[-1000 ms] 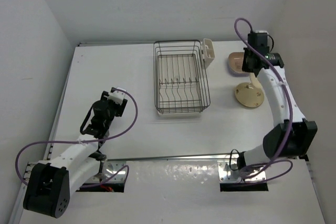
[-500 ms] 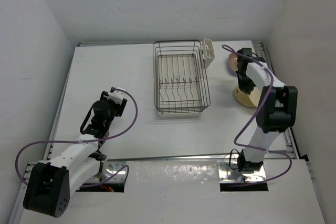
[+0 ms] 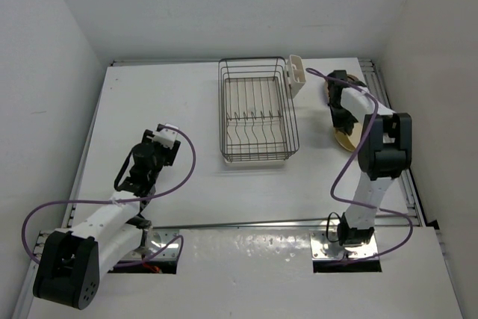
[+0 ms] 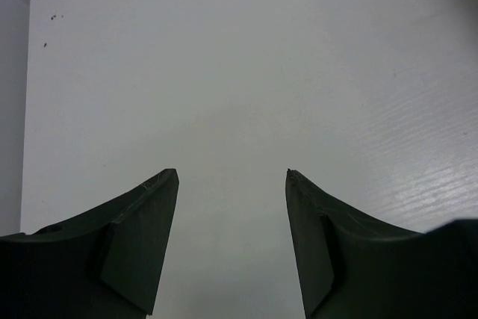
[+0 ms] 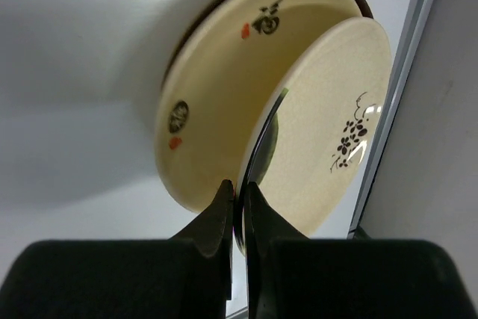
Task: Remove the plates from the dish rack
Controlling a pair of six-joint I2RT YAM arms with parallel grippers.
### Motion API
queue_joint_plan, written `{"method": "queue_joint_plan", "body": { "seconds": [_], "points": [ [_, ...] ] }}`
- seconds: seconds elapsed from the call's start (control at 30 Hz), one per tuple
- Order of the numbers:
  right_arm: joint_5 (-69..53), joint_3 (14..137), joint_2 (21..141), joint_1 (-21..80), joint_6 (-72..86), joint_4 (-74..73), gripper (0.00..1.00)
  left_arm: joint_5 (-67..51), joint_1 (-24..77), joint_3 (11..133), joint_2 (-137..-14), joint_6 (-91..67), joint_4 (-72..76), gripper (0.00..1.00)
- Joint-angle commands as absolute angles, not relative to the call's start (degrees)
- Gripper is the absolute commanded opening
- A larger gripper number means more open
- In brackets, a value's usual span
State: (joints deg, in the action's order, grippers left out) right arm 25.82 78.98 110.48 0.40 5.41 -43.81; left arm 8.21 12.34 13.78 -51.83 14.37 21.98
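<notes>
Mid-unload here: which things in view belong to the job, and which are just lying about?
Job:
- dish rack
- flower-painted plate, pinched at its rim by the right gripper
- character-marked plate next to it

Lying about:
- white cutlery cup on the rack's corner
- left gripper, open, holding nothing

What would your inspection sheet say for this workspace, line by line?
Surface: white table, bare around the left arm.
Job's things: dish rack holds no plates; patterned plate lies on the table right of it; cream plate held tilted over it.
Clutter: nothing seen.
Grippers: left gripper open, empty; right gripper shut on the cream plate's rim.
Cables: purple cables loop along both arms.
Surroundings: plain white walls.
</notes>
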Motion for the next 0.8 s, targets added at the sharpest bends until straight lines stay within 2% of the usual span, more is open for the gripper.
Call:
{"method": "queue_joint_plan", "body": {
  "seconds": [0.0,0.17,0.37,0.47,0.57,0.67,0.7,0.77],
  "points": [
    [27.9,82.3,112.5,3.1,4.2,-43.2,0.01,8.4,12.7,15.8,-52.0,14.3,24.0,0.66],
    [35.8,84.9,114.7,5.4,3.3,-45.7,0.0,8.1,12.6,15.6,-52.2,14.4,24.1,0.66],
    [36.3,84.8,115.7,5.4,3.1,-46.8,0.0,7.6,12.7,15.6,-52.1,14.5,24.1,0.66],
    [35.1,84.8,116.0,5.3,3.0,-47.0,0.03,7.6,12.6,15.6,-52.2,14.6,24.2,0.66],
    [34.9,84.8,116.1,5.3,3.6,-47.4,0.14,7.6,12.7,15.6,-52.0,14.6,24.1,0.66],
    [33.9,85.1,115.9,5.4,3.8,-47.8,0.32,7.4,12.7,15.5,-52.0,14.6,23.8,0.66],
    [33.5,85.3,115.8,5.5,4.2,-48.4,0.43,7.2,12.7,15.4,-52.2,14.8,23.8,0.66],
    [33.1,85.6,115.0,5.7,4.7,-49.0,0.51,6.9,12.7,15.4,-52.3,14.9,23.7,0.66]
  ]
}}
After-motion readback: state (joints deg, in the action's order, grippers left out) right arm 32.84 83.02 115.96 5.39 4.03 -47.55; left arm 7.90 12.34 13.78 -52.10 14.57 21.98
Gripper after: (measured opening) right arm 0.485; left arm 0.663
